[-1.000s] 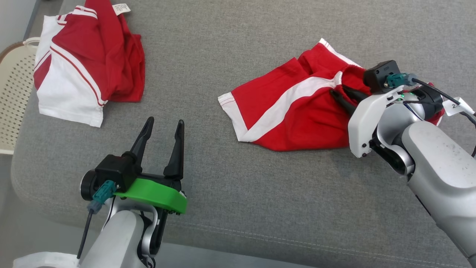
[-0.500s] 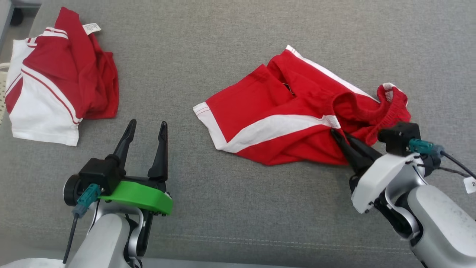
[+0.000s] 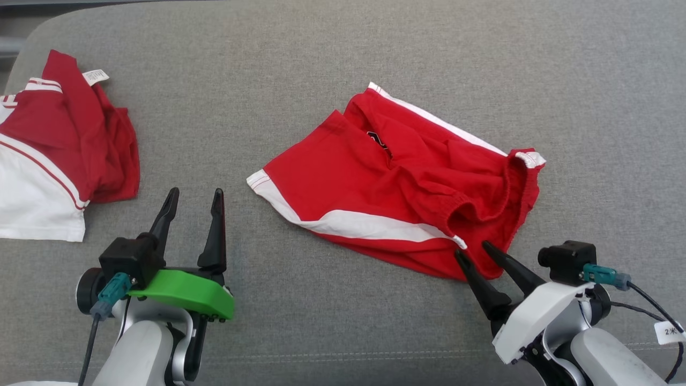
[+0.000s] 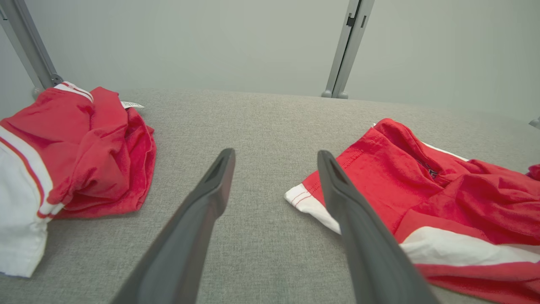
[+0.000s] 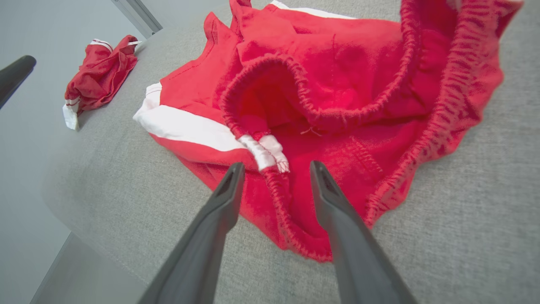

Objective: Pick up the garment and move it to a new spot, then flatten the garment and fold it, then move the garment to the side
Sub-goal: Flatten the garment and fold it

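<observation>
The garment point(image 3: 386, 187), red shorts with white stripes, lies rumpled on the grey padded surface point(image 3: 332, 64), right of centre. Its elastic waistband faces my right gripper point(image 3: 473, 249). That gripper is open at the shorts' near right edge. In the right wrist view the waistband seam of the garment point(image 5: 337, 84) lies between the parted fingers of the right gripper point(image 5: 277, 166), ungripped. My left gripper point(image 3: 195, 191) stands open over bare fabric to the left of the shorts. The left wrist view shows the garment point(image 4: 443, 198) to the right of the left gripper point(image 4: 275, 153).
A second red and white garment point(image 3: 53, 150) lies bunched at the far left, also seen as a heap point(image 4: 76, 156) in the left wrist view. The surface's near edge point(image 3: 375, 359) runs just behind both grippers. Two metal posts point(image 4: 350, 46) stand beyond the far edge.
The head camera has moved, shifting the whole picture. My right gripper drew the waistband towards the near edge, then opened and let it go. The left gripper has stayed open.
</observation>
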